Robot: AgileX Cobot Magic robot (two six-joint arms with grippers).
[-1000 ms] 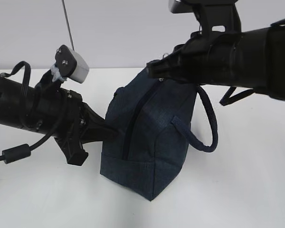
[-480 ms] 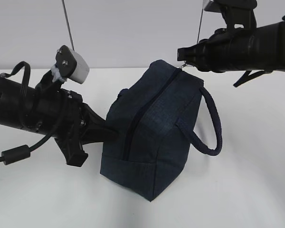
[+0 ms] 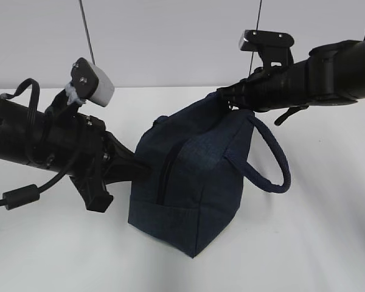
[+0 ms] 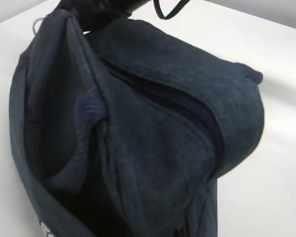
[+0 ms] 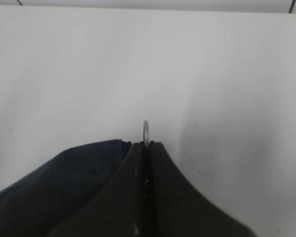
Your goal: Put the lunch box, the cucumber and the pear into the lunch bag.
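The dark navy lunch bag [image 3: 194, 176] stands on the white table [image 3: 316, 231], its zipper [image 3: 167, 170] running up its near face. My left gripper [image 3: 143, 170] presses into the bag's left end, jaws close together on the fabric. Its wrist view is filled by the bag [image 4: 163, 123] and shows no fingers. My right gripper [image 3: 222, 96] is at the bag's top, shut on the metal zipper pull. The pull's ring [image 5: 146, 132] sticks out between the closed fingers [image 5: 163, 163], beside bag fabric [image 5: 64, 197]. The lunch box, cucumber and pear are out of view.
A thick loop handle [image 3: 274, 164] hangs off the bag's right side. The left arm's cables and wrist camera [image 3: 91, 82] sit left of the bag. A plain wall [image 3: 170, 42] stands behind the table.
My right gripper, holding the zipper pull, rose and drew back to the right, then came down and left. The bag's top was lifted, then sagged. The left arm has not moved.
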